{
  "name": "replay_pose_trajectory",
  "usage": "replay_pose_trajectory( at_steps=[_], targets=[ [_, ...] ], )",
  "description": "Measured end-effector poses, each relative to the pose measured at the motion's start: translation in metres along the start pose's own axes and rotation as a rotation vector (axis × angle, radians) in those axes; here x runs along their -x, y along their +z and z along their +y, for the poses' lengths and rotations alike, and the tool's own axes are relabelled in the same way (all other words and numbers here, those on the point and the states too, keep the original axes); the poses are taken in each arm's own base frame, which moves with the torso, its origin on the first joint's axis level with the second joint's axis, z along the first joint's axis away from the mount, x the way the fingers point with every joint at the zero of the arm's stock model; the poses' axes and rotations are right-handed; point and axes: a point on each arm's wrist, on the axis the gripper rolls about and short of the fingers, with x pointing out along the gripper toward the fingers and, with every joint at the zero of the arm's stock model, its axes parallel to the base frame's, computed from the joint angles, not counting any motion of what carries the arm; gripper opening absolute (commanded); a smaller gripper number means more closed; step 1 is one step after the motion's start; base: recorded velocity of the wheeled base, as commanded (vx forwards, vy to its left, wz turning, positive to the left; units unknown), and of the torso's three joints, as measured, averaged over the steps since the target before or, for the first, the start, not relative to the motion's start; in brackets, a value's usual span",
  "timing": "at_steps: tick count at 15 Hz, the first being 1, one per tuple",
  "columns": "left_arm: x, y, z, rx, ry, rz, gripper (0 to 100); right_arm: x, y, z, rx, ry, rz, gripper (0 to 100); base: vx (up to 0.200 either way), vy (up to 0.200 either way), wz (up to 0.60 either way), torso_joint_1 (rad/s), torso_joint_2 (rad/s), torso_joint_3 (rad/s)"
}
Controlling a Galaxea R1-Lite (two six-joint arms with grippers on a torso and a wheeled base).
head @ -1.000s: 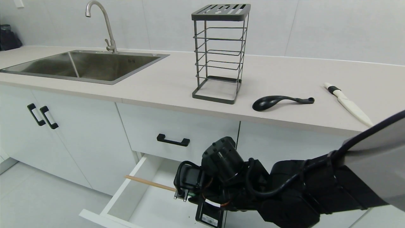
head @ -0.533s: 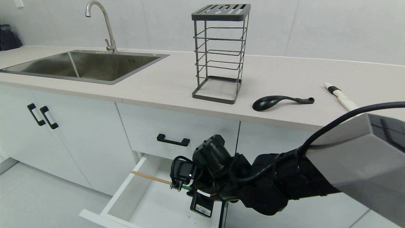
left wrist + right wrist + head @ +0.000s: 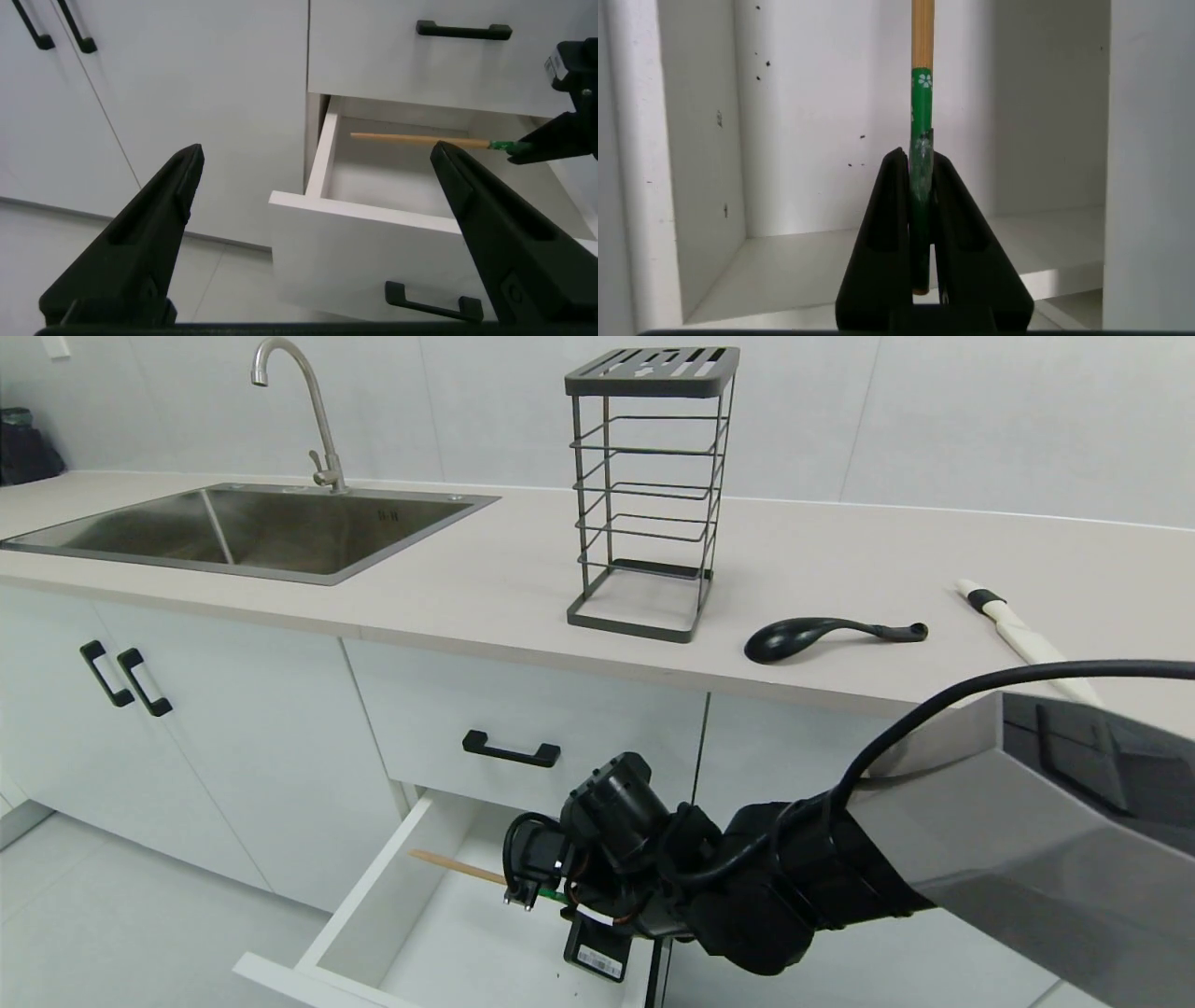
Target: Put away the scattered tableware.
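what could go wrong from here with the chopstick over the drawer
The right end effector pinches the chopstick only at its green end, so it may swivel or slip. Its free tip sits close to the drawer side wall and could catch on it when lowered.

The pale countertop [image 3: 485, 569] holds a sunken steel sink [image 3: 252, 527] at its left; a black wire rack [image 3: 647, 495] stands mid-counter; a black spoon [image 3: 831, 637] and a white knife [image 3: 1013, 633] lie to the right.
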Motion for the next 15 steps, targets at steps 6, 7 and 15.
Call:
replay_pose_trajectory(
  at_steps=[6,7,15],
  targets=[
    [0.0,0.0,0.0,0.0,0.0,0.0,100,-0.025,-0.001,0.0,-0.021,-0.014,0.024,0,0.0,0.0,0.0,0.0,0.0,0.0],
    [0.0,0.0,0.0,0.0,0.0,0.0,100,-0.03,0.001,-0.001,-0.022,-0.017,0.02,0,0.0,0.0,0.0,0.0,0.0,0.0],
    [0.0,0.0,0.0,0.0,0.0,0.0,100,-0.058,-0.005,0.0,-0.026,-0.01,0.045,0,0.0,0.0,0.0,0.0,0.0,0.0]
  ],
)
